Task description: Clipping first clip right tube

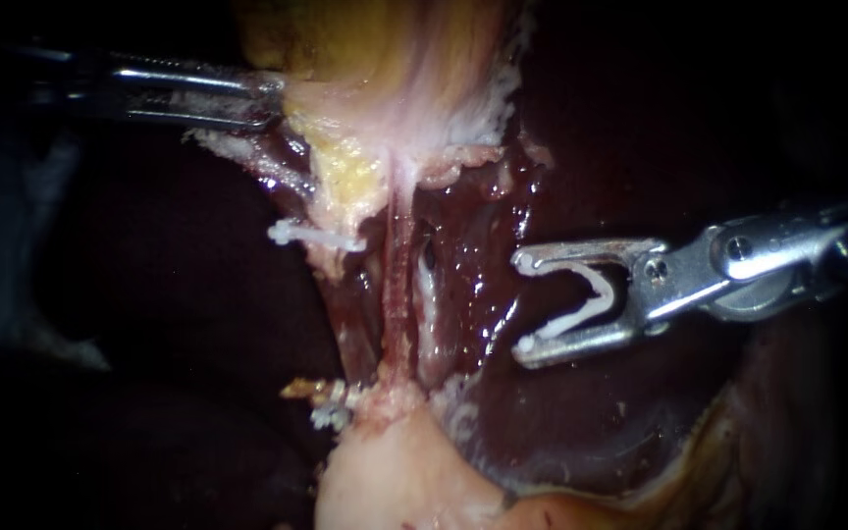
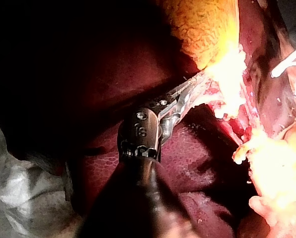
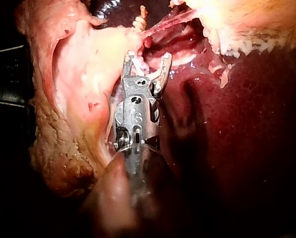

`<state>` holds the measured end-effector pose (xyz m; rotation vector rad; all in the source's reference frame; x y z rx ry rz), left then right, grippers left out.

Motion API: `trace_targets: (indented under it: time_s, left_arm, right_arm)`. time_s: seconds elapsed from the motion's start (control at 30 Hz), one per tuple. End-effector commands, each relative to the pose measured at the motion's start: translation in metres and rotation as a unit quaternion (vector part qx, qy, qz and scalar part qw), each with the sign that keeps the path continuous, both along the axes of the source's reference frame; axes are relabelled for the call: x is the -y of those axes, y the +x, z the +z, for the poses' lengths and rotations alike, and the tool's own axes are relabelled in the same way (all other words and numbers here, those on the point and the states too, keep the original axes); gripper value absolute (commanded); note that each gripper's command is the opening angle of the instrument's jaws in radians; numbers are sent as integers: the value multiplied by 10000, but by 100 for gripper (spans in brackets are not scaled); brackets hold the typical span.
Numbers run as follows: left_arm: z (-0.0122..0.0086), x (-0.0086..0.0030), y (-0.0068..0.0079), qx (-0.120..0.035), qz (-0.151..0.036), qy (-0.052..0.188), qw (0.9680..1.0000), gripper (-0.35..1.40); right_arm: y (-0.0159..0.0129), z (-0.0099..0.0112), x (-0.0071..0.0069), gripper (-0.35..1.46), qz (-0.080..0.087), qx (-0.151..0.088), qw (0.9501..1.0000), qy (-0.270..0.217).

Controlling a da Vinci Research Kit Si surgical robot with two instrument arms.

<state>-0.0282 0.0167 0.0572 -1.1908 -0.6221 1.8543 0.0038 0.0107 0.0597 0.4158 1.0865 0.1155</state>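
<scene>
While the right instrument (image 1: 522, 304) is held out over the liver (image 1: 601, 432), its jaws are seen spread wide, and a white clip (image 1: 591, 306) is carried between them, seated against both jaws with its legs splayed apart toward the tissue. Nothing else is touched by those jaws; their tips are poised above dark, wet liver. The right tube (image 1: 399, 285) is found just ahead of the tips, near but apart: a thin pink strand stretched from the gallbladder (image 1: 395, 88) above down to the pale tissue (image 1: 395, 471) below. It is not yet taken between the clip's legs. A paler strand (image 1: 426, 290) is seen just beside the tube, on the side nearer the jaws. On the far side, a second clip (image 1: 311, 236) is set closed across the tissue beside the tube. The left instrument (image 1: 279, 103) is seen entering from the left, and its slim jaws are clamped on the edge of the gallbladder, narrow, with tissue pinched at the tips. From the right wrist camera, the wide jaws are shown with the tube ahead of them.
</scene>
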Motion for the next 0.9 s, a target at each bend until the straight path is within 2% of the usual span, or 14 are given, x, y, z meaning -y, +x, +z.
trace_targets:
  time_s: [0.03,0.2,0.37,0.5,0.67,0.8,0.9]
  left_arm:
    - [-2,-1,1,9,8,6,10000,-35]
    - [-27,-9,18,-26,-35,45,10000,-35]
    - [-64,-25,46,15,-260,78,9996,-35]
    - [-78,-32,60,15,-320,7,9995,-35]
    - [-74,-29,57,-3,-341,-10,9994,-35]
    - [-72,-27,53,-24,-367,-25,9993,-35]
    - [-72,-27,52,-26,-370,-27,9993,-35]
  right_arm:
    - [0,0,0,50,-12,-8,10000,-26]
    - [0,0,0,50,-25,-16,10000,-51]
    - [0,0,0,50,-25,-17,10000,-51]
    - [0,0,0,50,-48,-31,10000,-69]
    - [7,1,1,50,-75,-31,10000,-53]
    - [23,7,8,50,-130,-99,9998,-58]
    - [39,17,16,50,-50,-71,9998,170]
